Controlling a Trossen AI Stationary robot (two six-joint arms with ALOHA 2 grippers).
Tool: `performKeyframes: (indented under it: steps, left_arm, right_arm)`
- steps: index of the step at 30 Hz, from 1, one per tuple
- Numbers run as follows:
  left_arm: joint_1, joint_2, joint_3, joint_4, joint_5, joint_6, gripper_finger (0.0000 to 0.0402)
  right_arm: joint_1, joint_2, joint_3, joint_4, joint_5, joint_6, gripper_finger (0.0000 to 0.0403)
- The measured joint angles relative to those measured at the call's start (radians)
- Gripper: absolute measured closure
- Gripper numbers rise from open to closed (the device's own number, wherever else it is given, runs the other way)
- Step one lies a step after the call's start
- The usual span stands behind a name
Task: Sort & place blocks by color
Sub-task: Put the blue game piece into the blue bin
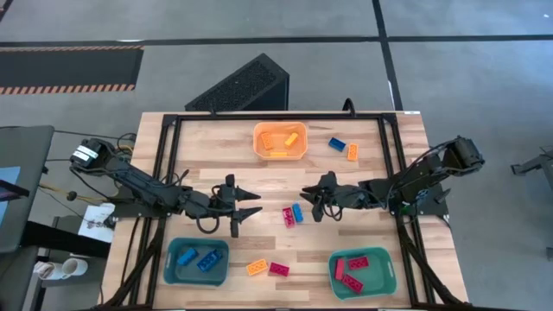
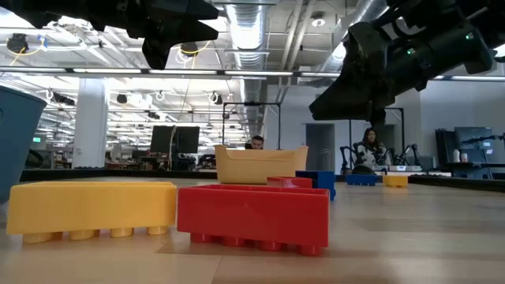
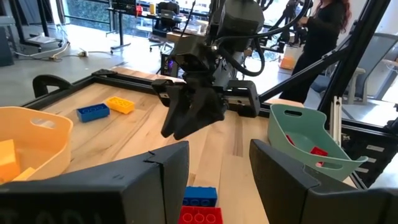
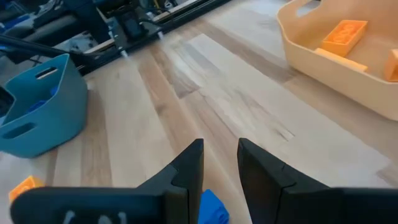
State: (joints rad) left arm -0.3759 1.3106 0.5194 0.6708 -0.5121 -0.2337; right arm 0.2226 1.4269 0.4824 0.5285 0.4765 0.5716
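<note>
A red block (image 1: 288,217) and a blue block (image 1: 298,212) lie side by side at the table's middle; in the left wrist view the blue block (image 3: 200,195) and the red block (image 3: 200,215) show low between my fingers. My left gripper (image 1: 257,202) (image 3: 219,155) hovers open just left of this pair. My right gripper (image 1: 306,200) (image 4: 221,152) faces it from the right, open with a narrow gap, above the blue block (image 4: 211,208). An orange block (image 1: 257,268) and a red block (image 1: 278,269) lie near the near edge. A blue block (image 1: 337,144) and an orange block (image 1: 352,152) lie far right.
An orange bin (image 1: 280,154) at the far middle holds orange blocks. The teal bin (image 1: 175,263) near left holds blue blocks, and the teal bin (image 1: 386,276) near right holds red ones. A black frame rail (image 1: 259,117) borders the table. People sit in the room beyond.
</note>
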Motion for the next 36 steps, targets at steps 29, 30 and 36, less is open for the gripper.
performKeyframes:
  steps: [29,30,36]
  left_arm:
    - [0.0,0.0,0.0,-0.016,0.008,-0.017,0.0246]
    - [0.0,0.0,0.0,-0.016,0.008,-0.017,0.0246]
    - [0.0,0.0,0.0,-0.018,0.008,-0.017,0.0246]
  right_arm:
    - [-0.329,-0.3,0.048,-0.558,-0.127,-0.17,0.0282]
    - [-0.36,-0.322,0.048,-0.573,-0.13,-0.204,0.0282]
    - [-0.526,-0.396,0.049,-0.619,-0.115,-0.421,0.0257]
